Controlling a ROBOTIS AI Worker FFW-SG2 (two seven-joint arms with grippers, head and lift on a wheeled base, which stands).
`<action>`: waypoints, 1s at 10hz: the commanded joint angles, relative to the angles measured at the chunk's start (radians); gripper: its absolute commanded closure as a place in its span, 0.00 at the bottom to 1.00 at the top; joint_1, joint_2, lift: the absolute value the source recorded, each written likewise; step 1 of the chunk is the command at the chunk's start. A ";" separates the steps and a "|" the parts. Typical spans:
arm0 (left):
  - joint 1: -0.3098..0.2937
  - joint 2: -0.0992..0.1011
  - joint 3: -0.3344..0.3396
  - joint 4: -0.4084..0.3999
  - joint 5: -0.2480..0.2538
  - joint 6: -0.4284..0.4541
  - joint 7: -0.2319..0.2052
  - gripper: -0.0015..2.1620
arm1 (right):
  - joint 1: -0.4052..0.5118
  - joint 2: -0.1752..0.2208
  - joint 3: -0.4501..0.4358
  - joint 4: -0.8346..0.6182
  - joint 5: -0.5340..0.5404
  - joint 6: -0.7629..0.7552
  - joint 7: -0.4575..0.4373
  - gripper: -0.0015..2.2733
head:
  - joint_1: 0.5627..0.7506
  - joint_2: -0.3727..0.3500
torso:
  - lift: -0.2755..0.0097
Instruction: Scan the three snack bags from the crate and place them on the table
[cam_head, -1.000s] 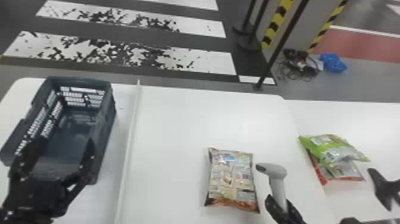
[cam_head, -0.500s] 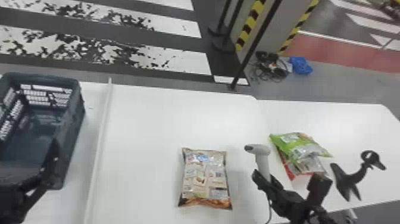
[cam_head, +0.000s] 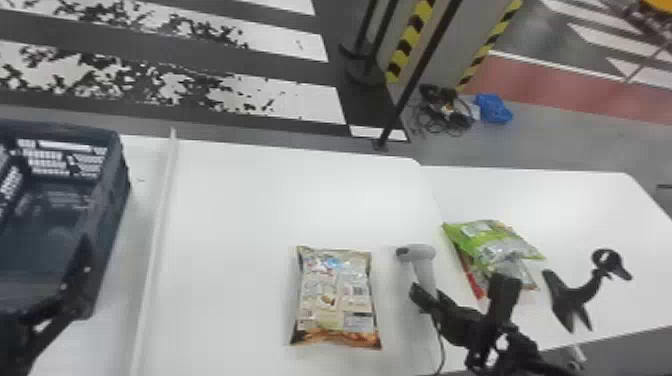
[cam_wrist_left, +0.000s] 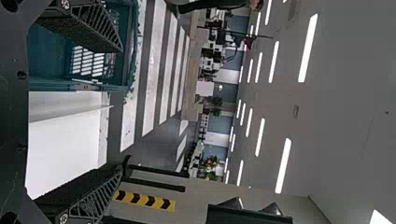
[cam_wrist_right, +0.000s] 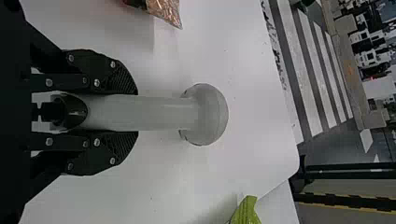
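One dark plastic crate (cam_head: 107, 200), its walls slotted and its rim squared, stands well left of the scanner (cam_head: 424, 267). Over the crate's near part hangs the left gripper (cam_head: 67, 300), also left of the scanner, its ribbed fingers spread wide. Next, still left of the scanner, a thin white strip (cam_head: 159, 225) runs along the smooth white surface (cam_head: 240, 210), and a broad stretch of surface opens between strip and scanner. Near the scanner's left side lies the cream-and-brown snack bag (cam_head: 335, 297), flat, glossy and crinkled, with pinched ends. Past the back edge, beyond the scanner, rises a slim black post (cam_head: 420, 70). The right gripper (cam_head: 429, 299) is closed around the scanner's smooth grey handle, the rounded head uppermost. Right of the scanner, the shiny green snack bag (cam_head: 487, 240) overlaps the red snack bag (cam_head: 472, 277). Farthest right of it is a black stand (cam_head: 575, 295) with a ringed top.
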 joint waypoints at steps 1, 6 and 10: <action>0.000 0.001 -0.003 -0.007 0.000 0.016 0.000 0.03 | -0.002 0.000 0.001 0.014 0.001 -0.025 0.000 0.70 | 0.70 0.03 | 0.84; 0.006 0.001 -0.009 -0.027 -0.005 0.040 0.000 0.03 | 0.087 0.000 -0.016 -0.162 -0.034 -0.058 0.004 0.02 | 0.70 0.03 | 0.84; 0.014 0.001 -0.018 -0.027 -0.022 0.037 0.003 0.03 | 0.026 -0.075 -0.042 -0.297 -0.112 0.549 0.339 0.03 | 0.70 0.07 | 0.84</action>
